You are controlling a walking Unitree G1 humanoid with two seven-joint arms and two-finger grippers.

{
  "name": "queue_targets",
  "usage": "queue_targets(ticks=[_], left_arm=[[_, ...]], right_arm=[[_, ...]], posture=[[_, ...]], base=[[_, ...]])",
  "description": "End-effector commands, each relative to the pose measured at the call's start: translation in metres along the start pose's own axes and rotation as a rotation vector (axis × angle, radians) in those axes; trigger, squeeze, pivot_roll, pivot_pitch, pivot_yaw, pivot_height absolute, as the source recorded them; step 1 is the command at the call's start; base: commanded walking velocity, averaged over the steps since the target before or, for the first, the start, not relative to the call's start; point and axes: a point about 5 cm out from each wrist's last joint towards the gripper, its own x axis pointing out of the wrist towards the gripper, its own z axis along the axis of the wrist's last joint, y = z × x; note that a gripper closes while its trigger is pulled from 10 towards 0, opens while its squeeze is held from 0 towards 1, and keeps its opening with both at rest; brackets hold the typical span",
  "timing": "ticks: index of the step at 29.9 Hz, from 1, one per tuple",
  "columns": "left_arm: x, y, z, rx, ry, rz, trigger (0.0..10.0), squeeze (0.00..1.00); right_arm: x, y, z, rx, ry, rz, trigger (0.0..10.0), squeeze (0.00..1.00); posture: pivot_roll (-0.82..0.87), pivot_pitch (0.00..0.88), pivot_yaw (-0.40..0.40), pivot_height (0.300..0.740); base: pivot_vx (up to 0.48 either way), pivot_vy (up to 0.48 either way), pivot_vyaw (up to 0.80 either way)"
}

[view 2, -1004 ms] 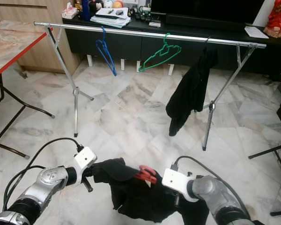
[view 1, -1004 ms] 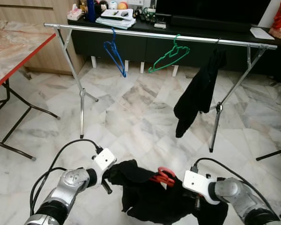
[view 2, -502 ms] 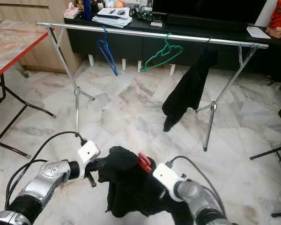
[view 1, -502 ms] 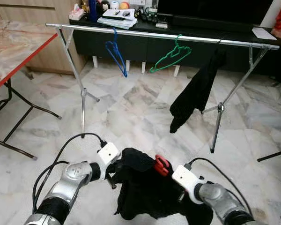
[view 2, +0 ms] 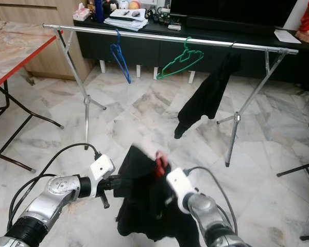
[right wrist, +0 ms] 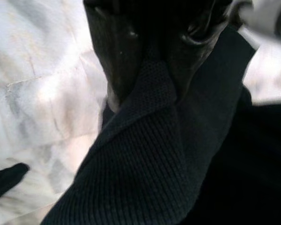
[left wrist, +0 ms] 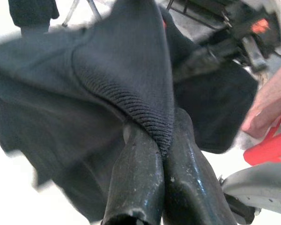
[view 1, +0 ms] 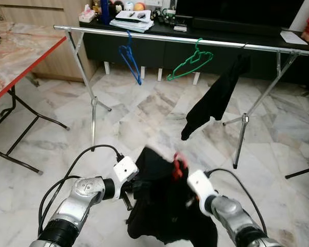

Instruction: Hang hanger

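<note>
I have the black garment (view 1: 162, 206) on its red hanger (view 1: 178, 165) low between both arms, well short of the rail (view 1: 180, 38). The left gripper (left wrist: 154, 140) and right gripper (right wrist: 152, 61) each pinch knit fabric. It looks soft and floppy, so I'd grip the stiff hanger. On the rail: 2 bare hangers, 1 dark garment.

— What stands on the left?
— A marble-topped worktop (view 1: 20, 49) with a red edge.
— And at the back?
— A dark cabinet (view 1: 144, 49) carrying books (view 1: 133, 14); marble floor (view 1: 144, 113) below.
</note>
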Motion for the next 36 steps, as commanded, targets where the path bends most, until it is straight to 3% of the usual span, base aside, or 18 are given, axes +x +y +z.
queue_targets(ticks=[1,2,3,4,5,6,16,24,31,36], left_arm=[[0.002,-0.005,0.004,0.006,-0.014,-0.038,1.5,0.0],[0.002,-0.005,0.004,0.006,-0.014,-0.038,1.5,0.0],[0.002,-0.006,0.005,0.008,-0.015,-0.046,4.7,0.0],[0.001,-0.007,0.006,0.008,-0.017,-0.056,8.1,0.23],[0.001,-0.009,0.007,0.006,-0.021,-0.063,9.4,0.77],[0.001,-0.01,0.007,-0.004,-0.025,-0.071,10.0,1.0],[0.0,-0.014,0.008,-0.019,-0.026,-0.084,10.0,1.0],[-0.015,0.004,0.004,-0.005,-0.002,0.001,10.0,1.0],[-0.027,0.015,0.002,0.028,0.038,0.028,10.0,1.0],[-0.026,0.01,0.006,0.037,0.018,-0.046,10.0,1.0]], right_arm=[[0.0,-0.005,0.007,0.093,-0.052,-0.04,0.0,0.0],[0.0,-0.005,0.007,0.093,-0.052,-0.04,0.0,0.0],[0.001,-0.004,0.01,0.09,-0.058,-0.035,0.0,0.0],[0.002,-0.003,0.011,0.087,-0.062,-0.037,0.0,0.0],[0.002,-0.003,0.013,0.087,-0.065,-0.041,0.0,0.0],[0.003,-0.002,0.015,0.094,-0.072,-0.049,0.0,0.0],[0.007,0.002,0.029,0.123,-0.115,-0.061,0.0,0.0],[0.001,-0.001,0.023,-0.069,-0.098,0.057,0.0,0.0],[-0.02,-0.017,0.01,-0.312,-0.009,0.332,0.0,0.0],[-0.025,-0.022,0.013,-0.346,-0.007,0.406,0.0,0.0]], posture=[[-0.03,0.131,-0.029,0.74],[-0.03,0.131,-0.029,0.74],[-0.02,0.133,-0.03,0.74],[-0.02,0.133,-0.03,0.74],[-0.02,0.133,-0.03,0.74],[-0.02,0.133,-0.03,0.74],[-0.02,0.135,-0.031,0.74],[-0.03,0.138,-0.034,0.74],[-0.04,0.134,-0.036,0.74],[-0.03,0.128,-0.04,0.74]], base=[[0.0,0.0,0.0],[0.0,0.0,0.0],[0.0,0.0,0.0],[0.0,0.0,0.0],[0.0,0.0,0.0],[0.0,0.0,0.0],[0.0,0.0,0.0],[0.0,0.0,0.0],[0.0,0.0,0.0],[0.0,0.0,0.0]])
